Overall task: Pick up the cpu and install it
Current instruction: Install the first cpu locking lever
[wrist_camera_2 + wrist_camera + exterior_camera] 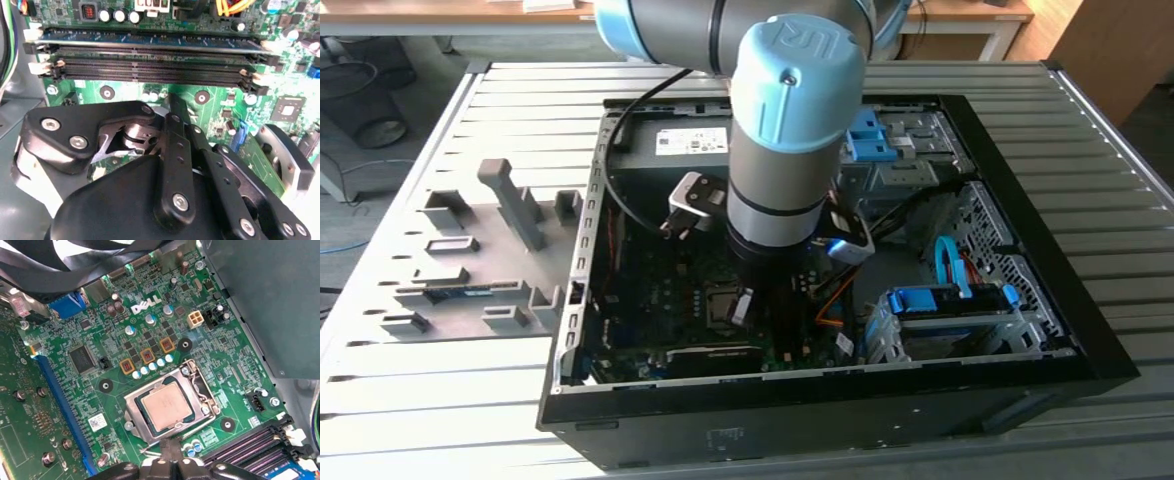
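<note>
The cpu [165,407], a small square chip with a dull silvery face, lies flat in its socket on the green motherboard [100,335]. The socket's metal frame [131,407] surrounds it. My gripper [170,454] hangs low inside the open computer case [1067,330], its tips just off the socket's edge, beside the chip and not on it. In the second wrist view the dark fingers [172,112] run together to one narrow point above the board. The gripper [754,312] looks shut, with nothing held.
Black memory slots [150,72] and one seated memory stick [150,42] run beside the socket. A grey power supply [674,150], blue drive brackets [947,300] and orange cables [827,300] crowd the case. On the exterior view's left stands a grey parts fixture [480,260].
</note>
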Motion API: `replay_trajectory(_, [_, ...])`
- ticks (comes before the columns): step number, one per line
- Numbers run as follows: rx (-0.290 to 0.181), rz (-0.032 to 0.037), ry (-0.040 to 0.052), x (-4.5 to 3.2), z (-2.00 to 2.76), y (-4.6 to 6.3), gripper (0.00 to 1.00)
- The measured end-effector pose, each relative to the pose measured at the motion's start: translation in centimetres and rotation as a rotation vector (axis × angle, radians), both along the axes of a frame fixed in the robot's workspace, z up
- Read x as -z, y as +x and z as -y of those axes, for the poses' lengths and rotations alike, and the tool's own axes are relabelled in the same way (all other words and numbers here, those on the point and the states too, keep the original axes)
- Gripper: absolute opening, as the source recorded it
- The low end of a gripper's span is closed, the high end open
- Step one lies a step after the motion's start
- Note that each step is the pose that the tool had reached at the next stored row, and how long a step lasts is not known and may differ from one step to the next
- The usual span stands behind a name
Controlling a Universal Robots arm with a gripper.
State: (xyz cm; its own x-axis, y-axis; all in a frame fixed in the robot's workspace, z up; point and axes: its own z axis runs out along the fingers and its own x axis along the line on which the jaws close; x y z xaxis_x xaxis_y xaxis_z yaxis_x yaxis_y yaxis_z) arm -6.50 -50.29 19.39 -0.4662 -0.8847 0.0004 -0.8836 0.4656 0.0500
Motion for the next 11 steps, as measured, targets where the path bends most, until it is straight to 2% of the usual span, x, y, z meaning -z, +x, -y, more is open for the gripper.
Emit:
replay_trajectory(4, [0.0, 0.0018, 0.0001, -0.97, 0.0, 0.0, 0.1])
replay_trajectory(11, [0.0, 0.0019, 0.0002, -4.12, 0.0, -0.1, 0.1])
